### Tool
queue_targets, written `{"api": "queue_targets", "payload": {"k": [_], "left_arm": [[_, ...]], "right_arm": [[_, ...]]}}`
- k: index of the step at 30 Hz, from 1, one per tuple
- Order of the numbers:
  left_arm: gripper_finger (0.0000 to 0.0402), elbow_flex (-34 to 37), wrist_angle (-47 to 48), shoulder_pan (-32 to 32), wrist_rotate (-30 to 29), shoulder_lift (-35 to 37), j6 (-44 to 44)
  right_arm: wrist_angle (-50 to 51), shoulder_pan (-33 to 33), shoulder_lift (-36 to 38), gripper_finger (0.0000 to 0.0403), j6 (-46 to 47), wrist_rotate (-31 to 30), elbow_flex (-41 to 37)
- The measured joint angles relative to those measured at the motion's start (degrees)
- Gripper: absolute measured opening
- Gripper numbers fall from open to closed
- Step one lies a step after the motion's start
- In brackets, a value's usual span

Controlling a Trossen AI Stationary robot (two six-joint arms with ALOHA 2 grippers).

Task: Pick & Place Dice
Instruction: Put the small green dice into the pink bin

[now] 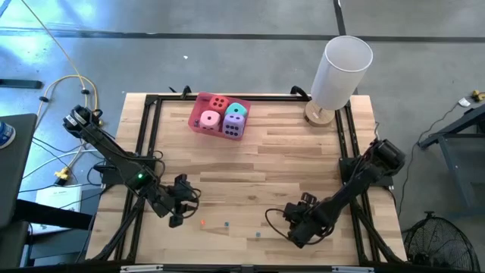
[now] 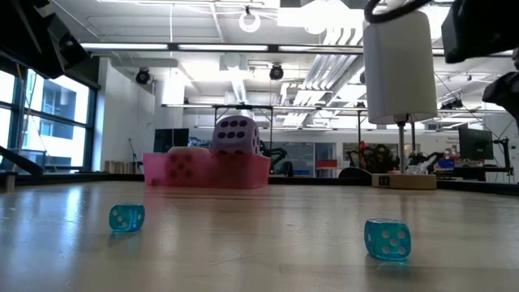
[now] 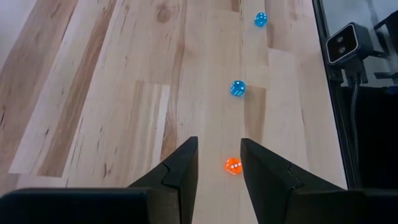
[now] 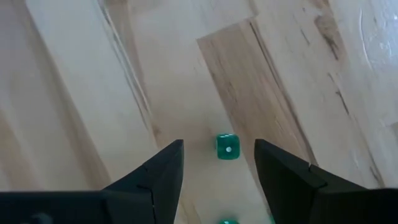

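Observation:
Four big soft dice, red, pink, teal and purple, sit in the pink tray at the table's far side. Tiny dice lie near the near edge: an orange one, two blue ones and two green ones. My left gripper is open, its fingers above the table, pointing toward the orange die. My right gripper is open, its fingers on either side of the green die. A second green die shows closer in between its fingers.
A white cylinder on a round wooden base stands at the far right corner. A black frame runs along the table's edges. The two blue dice lie between the grippers, and bare wood lies between them and the tray.

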State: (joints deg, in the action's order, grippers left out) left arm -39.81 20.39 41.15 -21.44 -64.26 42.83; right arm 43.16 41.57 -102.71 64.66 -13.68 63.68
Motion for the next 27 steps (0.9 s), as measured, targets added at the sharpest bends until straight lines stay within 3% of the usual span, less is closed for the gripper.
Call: {"api": "queue_targets", "payload": {"k": [11, 18, 22, 27], "left_arm": [[0.0116, 0.00, -0.11, 0.02, 0.00, 0.01, -0.33], [0.0116, 0.00, -0.43, 0.01, -0.10, -0.12, -0.96], [0.0116, 0.00, -1.09, 0.02, -0.16, -1.36, -0.96], [0.0116, 0.00, -1.38, 0.02, 0.08, -4.28, -0.94]], "right_arm": [[0.17, -0.68, -4.49, 0.0188, 3.34, 0.72, 0.21], [0.66, -3.52, -5.24, 0.0183, 8.94, 6.79, 0.31], [0.76, -4.55, -5.31, 0.0143, 8.40, 7.14, 0.26], [0.00, -4.90, -5.37, 0.0063, 5.63, 6.47, 0.22]]}}
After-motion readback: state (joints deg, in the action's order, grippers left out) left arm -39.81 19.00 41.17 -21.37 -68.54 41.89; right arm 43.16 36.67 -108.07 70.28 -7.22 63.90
